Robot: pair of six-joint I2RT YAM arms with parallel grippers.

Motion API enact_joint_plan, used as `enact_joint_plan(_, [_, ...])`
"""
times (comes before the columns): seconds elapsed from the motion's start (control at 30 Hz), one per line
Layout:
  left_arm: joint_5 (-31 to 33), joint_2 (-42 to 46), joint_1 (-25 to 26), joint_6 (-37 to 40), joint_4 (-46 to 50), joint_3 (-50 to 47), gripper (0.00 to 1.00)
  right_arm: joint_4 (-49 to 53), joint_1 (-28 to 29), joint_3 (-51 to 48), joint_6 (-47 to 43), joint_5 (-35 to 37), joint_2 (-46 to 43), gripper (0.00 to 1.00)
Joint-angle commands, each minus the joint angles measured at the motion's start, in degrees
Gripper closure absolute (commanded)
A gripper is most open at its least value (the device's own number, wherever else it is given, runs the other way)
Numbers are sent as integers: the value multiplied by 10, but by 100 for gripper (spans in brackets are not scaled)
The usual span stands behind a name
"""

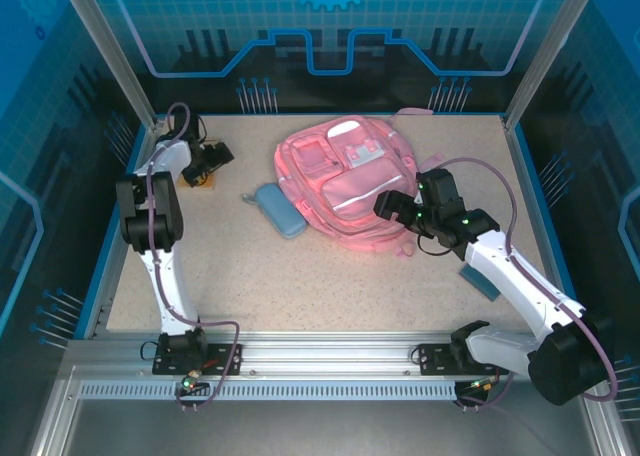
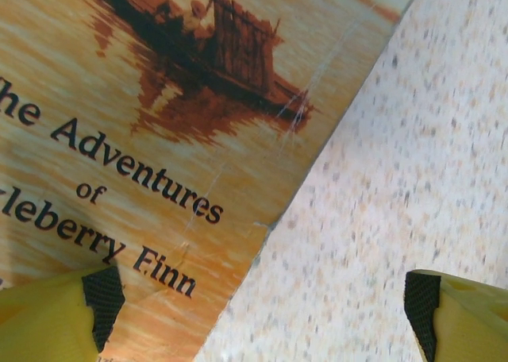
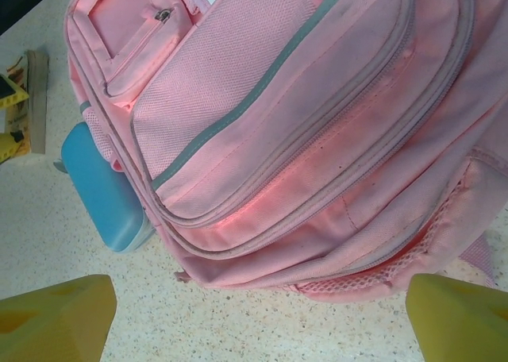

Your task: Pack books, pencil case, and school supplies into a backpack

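The pink backpack (image 1: 340, 181) lies flat at the back middle of the table, its zipped front pockets (image 3: 302, 124) facing up. Touching its left side is the light blue pencil case (image 1: 280, 212), also seen in the right wrist view (image 3: 103, 191). A tan-orange book (image 2: 143, 140) with a dark ship picture lies at the back left (image 1: 204, 184). My left gripper (image 2: 262, 314) hovers open over that book's edge, one pad (image 2: 103, 298) above the cover, the other above bare table. My right gripper (image 3: 258, 322) is open above the backpack's right part, nothing between its fingers (image 1: 392, 208).
A flat blue object (image 1: 481, 280) lies under my right forearm near the table's right edge. Blue rails and glass walls (image 1: 130, 166) enclose the speckled table (image 1: 300, 286), which is bare in front of the backpack.
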State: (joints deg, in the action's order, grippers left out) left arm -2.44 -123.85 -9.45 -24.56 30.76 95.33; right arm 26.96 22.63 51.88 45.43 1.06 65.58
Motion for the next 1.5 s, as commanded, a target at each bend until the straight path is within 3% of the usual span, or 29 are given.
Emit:
enact_joint_plan(0.0, [-28,39,14,-45,52,-74,5,0,12,14,8,-1,-11,5])
enact_joint_plan(0.3, [-19,200,53,-139,-39,-303,7,-15,21,15,18,-11,-1,6])
enact_joint_plan(0.5, [-5,300,77,-149,-48,-415,7,-22,35,21,24,-5,-7,7])
enact_joint_plan(0.7, [-32,371,104,-159,-60,-512,6,-26,65,32,19,2,19,9])
enact_joint_plan(0.93, [-40,468,189,-226,-52,-602,6,-27,136,63,14,38,87,11])
enact_joint_plan(1.1, [-51,517,247,-277,-58,-633,6,-30,188,107,6,24,168,13])
enact_joint_plan(1.2, [-62,531,247,-254,-33,-609,5,-30,218,140,-3,16,220,15])
enact_joint_plan(1.3, [-11,543,236,-198,29,-545,2,-22,249,187,-16,8,275,18])
enact_joint_plan(1.47, [-21,551,135,-148,50,-505,2,-10,299,281,-44,-12,386,26])
